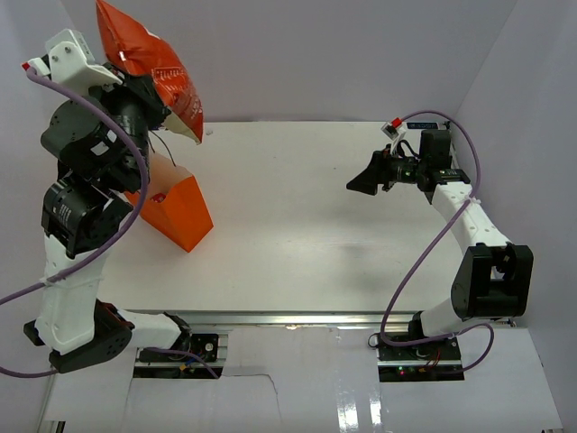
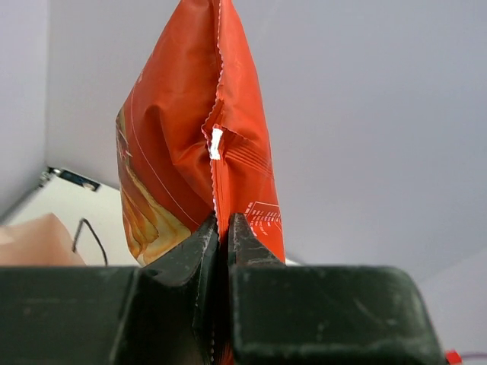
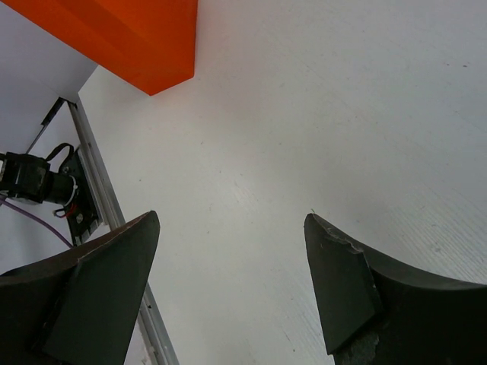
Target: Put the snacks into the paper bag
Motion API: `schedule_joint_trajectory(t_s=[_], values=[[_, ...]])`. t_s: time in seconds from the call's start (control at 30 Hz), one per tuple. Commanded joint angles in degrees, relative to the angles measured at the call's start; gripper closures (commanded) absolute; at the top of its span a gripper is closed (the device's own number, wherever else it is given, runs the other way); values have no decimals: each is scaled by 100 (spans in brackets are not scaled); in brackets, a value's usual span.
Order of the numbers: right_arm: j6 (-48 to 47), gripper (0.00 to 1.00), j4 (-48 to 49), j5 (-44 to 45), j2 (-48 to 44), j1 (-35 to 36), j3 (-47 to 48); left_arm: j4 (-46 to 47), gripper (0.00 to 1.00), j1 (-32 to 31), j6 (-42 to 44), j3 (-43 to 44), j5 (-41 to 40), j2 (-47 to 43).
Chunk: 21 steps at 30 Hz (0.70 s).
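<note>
Top external view: the orange paper bag (image 1: 180, 216) stands tilted at the left of the white table (image 1: 306, 234); its inside I cannot see. The glossy crisp bag (image 1: 153, 68) is held high above it. Left wrist view: the left gripper (image 2: 222, 228) pinches the crisp bag's serrated seam, jaws almost together. Right wrist view: the right gripper (image 3: 232, 224) gapes wide above the matte table, holding nothing; a sharp paper bag corner shows.
</note>
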Motion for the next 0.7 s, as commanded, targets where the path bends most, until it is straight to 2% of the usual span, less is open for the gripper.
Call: schedule_joint_trajectory(t_s=[0.0, 0.07, 0.1, 0.3, 0.43, 0.67], values=[[-71, 17, 66, 24, -33, -48, -60, 851, 100, 9, 1148, 213, -755, -71], [-71, 17, 66, 33, -15, -65, -77, 1473, 100, 9, 1639, 3, -1132, -177], [-71, 17, 66, 33, -7, -65, -86, 1953, 100, 9, 2181, -259, -1359, -316], [-45, 17, 66, 33, 64, -74, -69, 3923, 100, 1, 4239, -1157, -1924, -704], [-9, 17, 66, 7, 125, -83, -60, 4112, 100, 0, 4577, -1377, -2082, -713], [-9, 17, 66, -19, 90, -118, -112, 4016, 100, -8, 4148, -2098, -2082, -986]])
